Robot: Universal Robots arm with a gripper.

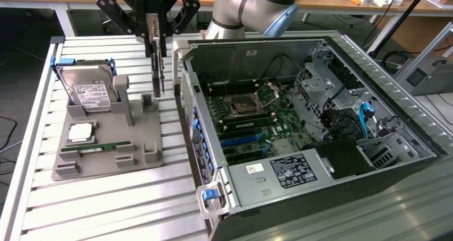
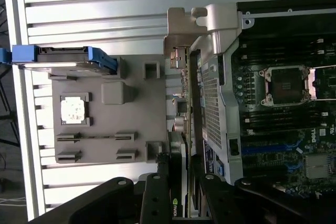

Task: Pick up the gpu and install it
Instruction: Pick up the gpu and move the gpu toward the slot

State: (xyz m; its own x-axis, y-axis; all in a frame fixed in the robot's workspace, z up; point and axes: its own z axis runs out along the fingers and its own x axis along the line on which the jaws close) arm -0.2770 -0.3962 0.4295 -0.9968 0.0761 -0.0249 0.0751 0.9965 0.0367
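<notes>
Biggest first: a desk (image 1: 106, 209) made of long metal slats. On top of it, toward the exterior view's right, a big computer case (image 1: 234, 52) lying open, with a green board (image 1: 266, 119) full of parts inside and blue slots (image 1: 241, 141) on that board. Just beside the case, toward the exterior view's left, a flat grey holder (image 1: 106, 151). At its far end, a silver hard drive (image 1: 88, 89) standing up. Nearer the camera, a small square chip (image 1: 81, 132) and a thin green memory stick (image 1: 95, 147) lying flat.

Above the holder and close to the case wall, the black end effector (image 1: 153, 31), shut tight on the gpu (image 1: 157, 66) and pinching its top part between two fingers (image 2: 155, 198). Hanging straight down from that grip, thin and dark, long side lying level. Seen edge-on in the wrist view, right next to the case's side wall.

Low edge of the gpu well above the small grey posts (image 1: 146, 100) on the holder — clear of them. Not in the case yet. Board and blue slots off toward the exterior view's right of the end effector — lower down, past the near wall of the case.
</notes>
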